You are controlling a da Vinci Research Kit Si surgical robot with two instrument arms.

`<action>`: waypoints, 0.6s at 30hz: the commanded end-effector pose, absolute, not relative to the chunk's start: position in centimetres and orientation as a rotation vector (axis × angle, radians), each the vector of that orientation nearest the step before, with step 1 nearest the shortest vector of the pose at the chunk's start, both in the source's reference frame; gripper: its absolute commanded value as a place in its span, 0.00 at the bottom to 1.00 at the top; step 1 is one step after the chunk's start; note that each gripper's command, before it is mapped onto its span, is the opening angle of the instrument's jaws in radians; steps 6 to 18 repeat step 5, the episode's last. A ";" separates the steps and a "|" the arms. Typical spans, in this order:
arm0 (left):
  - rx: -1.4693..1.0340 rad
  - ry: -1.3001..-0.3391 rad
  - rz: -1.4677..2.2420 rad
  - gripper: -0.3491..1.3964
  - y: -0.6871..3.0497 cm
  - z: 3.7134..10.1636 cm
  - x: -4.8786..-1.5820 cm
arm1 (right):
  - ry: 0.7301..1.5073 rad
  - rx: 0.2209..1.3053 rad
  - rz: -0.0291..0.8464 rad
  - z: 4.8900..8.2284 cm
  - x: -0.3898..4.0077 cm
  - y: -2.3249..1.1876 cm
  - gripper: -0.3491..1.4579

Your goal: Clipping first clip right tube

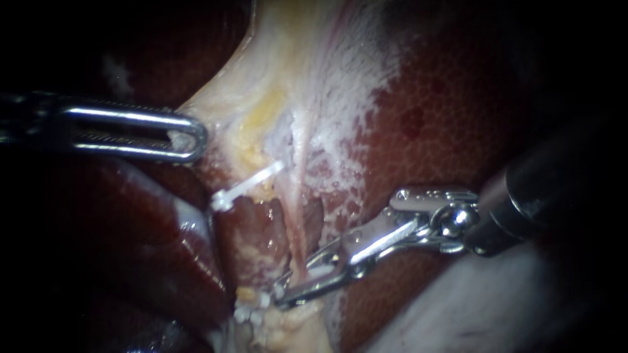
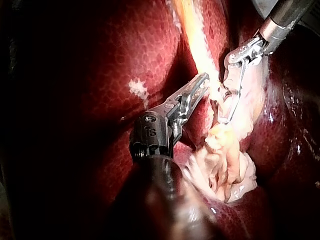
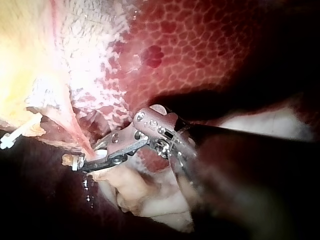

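The right instrument's (image 1: 288,294) jaws are nearly together, clamped on a white clip (image 1: 320,266) that straddles the right tube (image 1: 299,216) at its near end. The liver (image 1: 445,117) lies to the right. Another clip (image 1: 247,186) sits further left, across pale tissue (image 1: 261,85). At far left, the left instrument's (image 1: 186,137) jaws pinch that tissue's edge.
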State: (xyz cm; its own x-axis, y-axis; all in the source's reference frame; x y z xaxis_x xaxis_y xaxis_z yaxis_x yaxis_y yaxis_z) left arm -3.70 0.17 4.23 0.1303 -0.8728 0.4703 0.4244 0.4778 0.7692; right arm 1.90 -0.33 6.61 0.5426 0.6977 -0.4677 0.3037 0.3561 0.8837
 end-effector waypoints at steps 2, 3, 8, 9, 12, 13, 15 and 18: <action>0.519 -1.059 -1.006 0.00 0.17 4.23 -3.71 | 1.022 1.229 0.322 6.61 1.89 -0.33 0.00; 0.519 -1.059 -1.006 0.00 0.17 4.24 -3.71 | 1.022 1.229 0.322 6.62 1.89 -0.34 0.00; 0.519 -1.059 -1.006 0.00 0.17 4.23 -3.71 | 1.022 1.229 0.321 6.62 1.90 -0.34 0.00; 0.519 -1.059 -1.006 0.00 0.17 4.23 -3.71 | 1.022 1.229 0.321 6.62 1.90 -0.34 0.00; 0.519 -1.059 -1.006 0.00 0.17 4.23 -3.71 | 1.022 1.229 0.321 6.62 1.90 -0.34 0.00; 0.519 -1.059 -1.006 0.00 0.17 4.23 -3.71 | 1.022 1.229 0.321 6.62 1.90 -0.34 0.00; 0.519 -1.059 -1.006 0.00 0.17 4.23 -3.71 | 1.022 1.229 0.321 6.62 1.90 -0.34 0.00; 0.519 -1.059 -1.006 0.00 0.17 4.23 -3.71 | 1.022 1.229 0.321 6.62 1.90 -0.34 0.00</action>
